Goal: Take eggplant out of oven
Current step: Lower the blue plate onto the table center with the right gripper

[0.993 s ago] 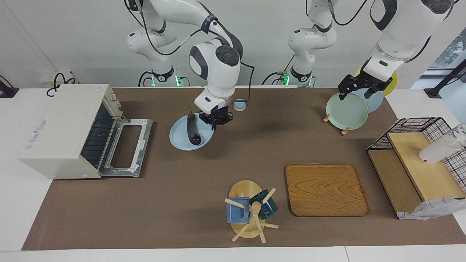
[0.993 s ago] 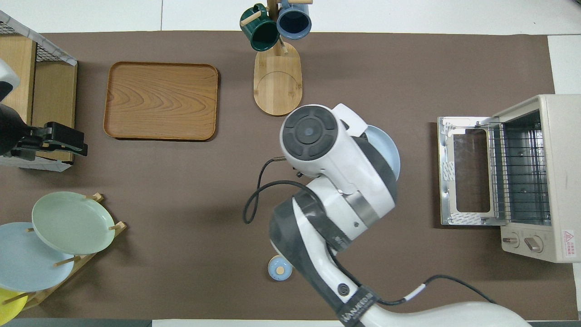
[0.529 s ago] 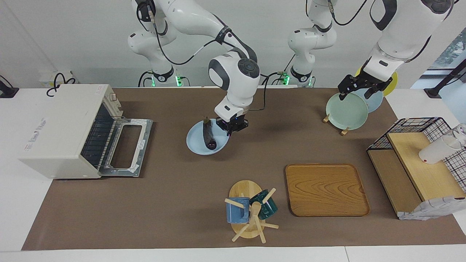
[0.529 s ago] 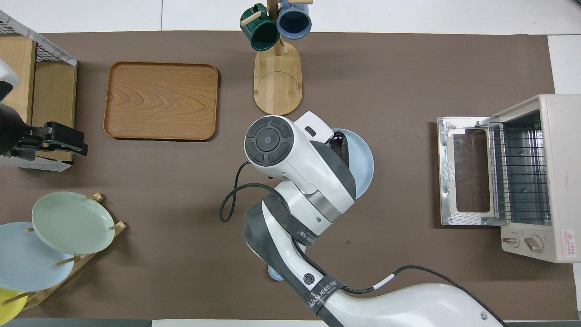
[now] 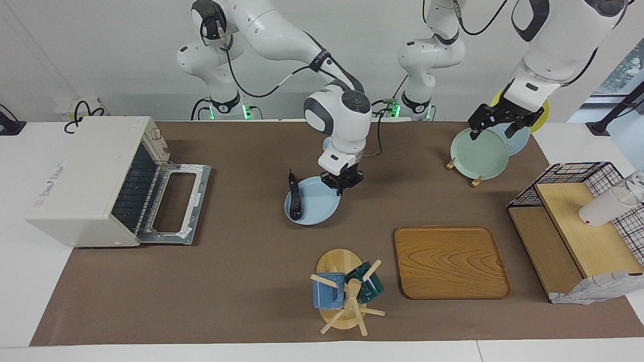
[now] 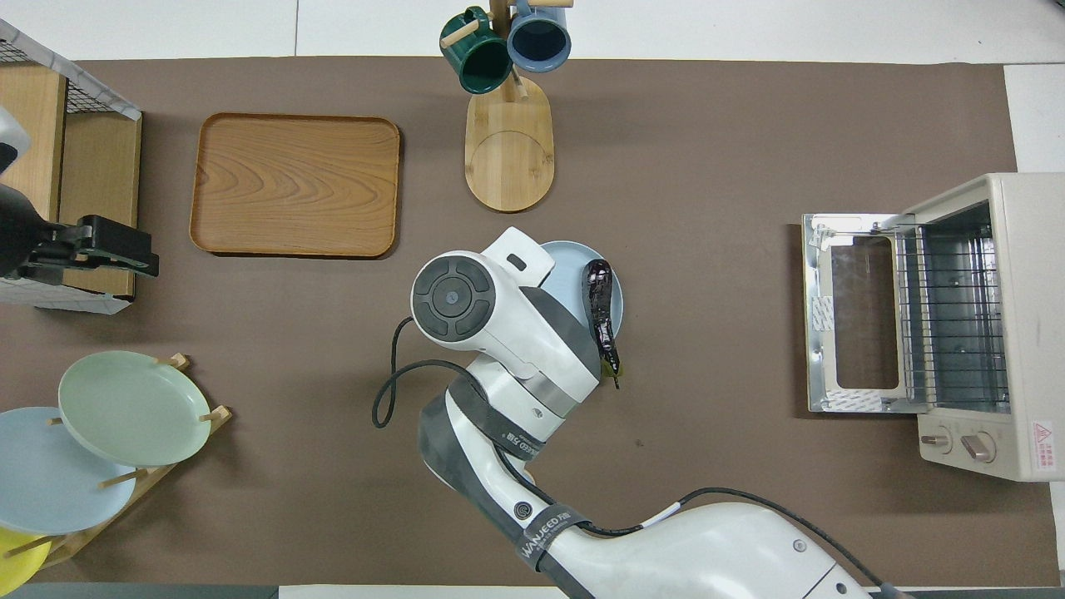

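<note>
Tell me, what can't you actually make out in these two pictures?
- Right gripper: in the overhead view its own arm covers it and part of the light blue plate.
- Plate: raised or on the table, unclear.
- Yellow plate: cut off by the overhead view's edge.
- Oven: interior too dark in the facing view.

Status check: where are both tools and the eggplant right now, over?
Right tool shut on light blue plate rim, mid-table. Eggplant rides the plate, out of oven. Left tool open, waiting over plate rack. Nothing in the way.
</note>
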Robot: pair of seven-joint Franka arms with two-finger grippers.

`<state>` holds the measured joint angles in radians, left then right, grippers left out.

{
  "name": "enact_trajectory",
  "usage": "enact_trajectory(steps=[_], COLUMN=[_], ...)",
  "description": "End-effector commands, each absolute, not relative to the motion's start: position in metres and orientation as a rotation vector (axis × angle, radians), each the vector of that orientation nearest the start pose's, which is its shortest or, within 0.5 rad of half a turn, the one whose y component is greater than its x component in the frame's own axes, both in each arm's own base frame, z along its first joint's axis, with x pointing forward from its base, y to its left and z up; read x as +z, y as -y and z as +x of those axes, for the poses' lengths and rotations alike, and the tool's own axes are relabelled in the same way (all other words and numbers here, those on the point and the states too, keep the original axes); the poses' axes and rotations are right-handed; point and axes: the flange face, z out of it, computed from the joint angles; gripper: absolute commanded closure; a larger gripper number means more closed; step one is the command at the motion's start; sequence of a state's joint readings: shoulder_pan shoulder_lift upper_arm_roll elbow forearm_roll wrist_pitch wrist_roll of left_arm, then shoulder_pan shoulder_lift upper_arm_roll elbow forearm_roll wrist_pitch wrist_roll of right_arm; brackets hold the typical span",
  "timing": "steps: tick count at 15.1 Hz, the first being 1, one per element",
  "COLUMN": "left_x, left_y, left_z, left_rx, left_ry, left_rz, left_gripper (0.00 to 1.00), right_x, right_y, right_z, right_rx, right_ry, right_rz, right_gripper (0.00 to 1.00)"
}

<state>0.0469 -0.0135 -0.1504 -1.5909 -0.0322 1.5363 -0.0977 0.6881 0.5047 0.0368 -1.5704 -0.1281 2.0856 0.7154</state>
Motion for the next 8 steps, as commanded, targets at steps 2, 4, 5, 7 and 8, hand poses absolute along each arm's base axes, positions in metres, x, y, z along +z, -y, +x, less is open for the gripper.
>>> enact_trajectory(steps=[2, 4, 5, 7, 8], left_x=[0.622, 0.622, 0.622, 0.622, 0.618], left_y=[0.057, 0.057, 0.058, 0.059, 0.060], left_z=[0.545, 0.546, 0.546, 0.548, 0.548], left_rx=[0.020, 0.017, 0.015, -0.009, -0.014], left_ry=[-0.002, -0.002, -0.005, -0.009, -0.011], left_rz=[-3.171, -3.172, -3.172, -3.173, -3.173], left_gripper=[0.00, 0.00, 0.00, 0.00, 0.00], right_x=[0.329, 0.305, 0.292, 0.285, 0.285], right_y=[-0.494, -0.523, -0.535, -0.541, -0.540], right_z=[0.510, 0.497, 0.490, 0.493, 0.494], right_rx=[-0.099, -0.098, -0.117, -0.155, -0.156], right_ry=[0.183, 0.185, 0.175, 0.168, 0.167], right_rz=[-3.197, -3.202, -3.207, -3.206, -3.209], right_gripper=[1.00, 1.00, 1.00, 1.00, 1.00])
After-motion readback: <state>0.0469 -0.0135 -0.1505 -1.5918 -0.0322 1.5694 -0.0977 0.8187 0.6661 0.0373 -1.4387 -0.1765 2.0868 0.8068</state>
